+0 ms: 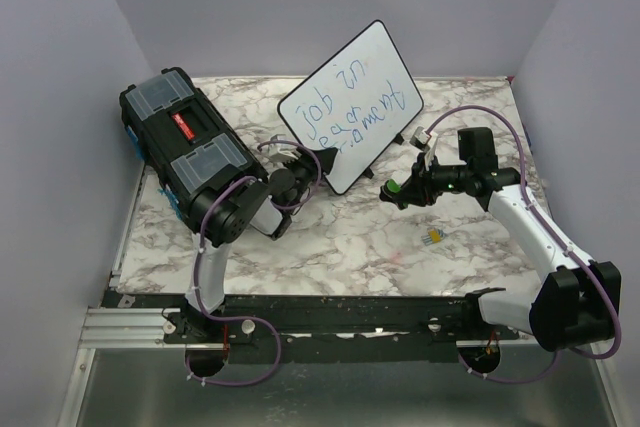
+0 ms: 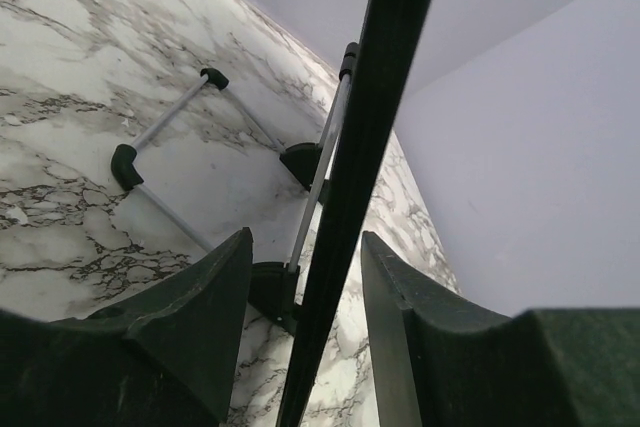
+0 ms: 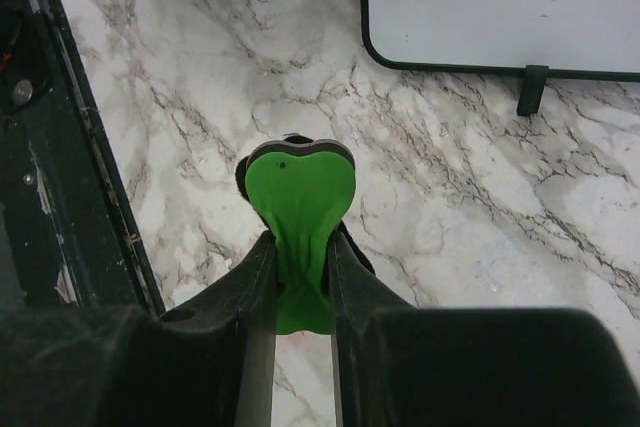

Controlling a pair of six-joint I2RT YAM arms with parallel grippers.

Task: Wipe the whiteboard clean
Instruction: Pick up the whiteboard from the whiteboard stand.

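The whiteboard [image 1: 350,107] stands tilted up at the back middle, with blue handwriting on its face and its wire stand [image 2: 165,127] behind it. My left gripper [image 1: 312,159] is at its lower left edge. In the left wrist view the black frame edge [image 2: 370,117] runs between the fingers of the left gripper [image 2: 305,239] with a gap on each side, so it is open. My right gripper [image 1: 400,191] is shut on a green eraser [image 3: 300,182], raised over the table just right of the board's lower corner [image 3: 500,7].
A black toolbox [image 1: 185,147] lies at the left, close behind the left arm. A small yellowish object [image 1: 433,237] lies on the marble table near the right arm. Purple walls enclose the table on three sides. A black rail [image 3: 60,197] runs along the front edge.
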